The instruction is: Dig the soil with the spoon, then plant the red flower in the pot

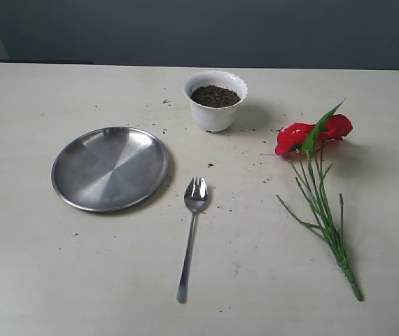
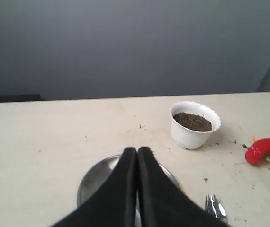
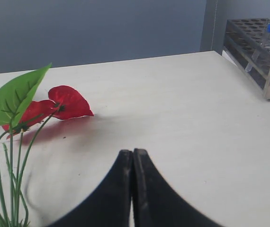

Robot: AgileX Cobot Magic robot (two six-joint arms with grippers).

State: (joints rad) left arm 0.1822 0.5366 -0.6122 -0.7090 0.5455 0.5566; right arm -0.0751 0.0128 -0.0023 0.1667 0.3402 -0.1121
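Note:
The white scalloped pot (image 1: 215, 101) (image 2: 194, 125) stands at the back middle of the table, filled with dark soil (image 1: 215, 96) (image 2: 192, 121). In front of it lies the steel spoon (image 1: 192, 231) (image 2: 215, 207), bowl toward the pot, handle toward the front edge. The red flower (image 1: 313, 134) (image 2: 263, 148) (image 3: 45, 109) lies on the right, stems running toward the front. Neither arm shows in the exterior view. My left gripper (image 2: 137, 150) is shut and empty, held above the plate. My right gripper (image 3: 133, 152) is shut and empty, beside the flower and apart from it.
A round steel plate (image 1: 110, 168) (image 2: 94, 177) lies left of the spoon. Stray soil crumbs (image 1: 210, 165) dot the table around the pot. A metal test-tube rack (image 3: 263, 52) stands at the table's far right edge in the right wrist view.

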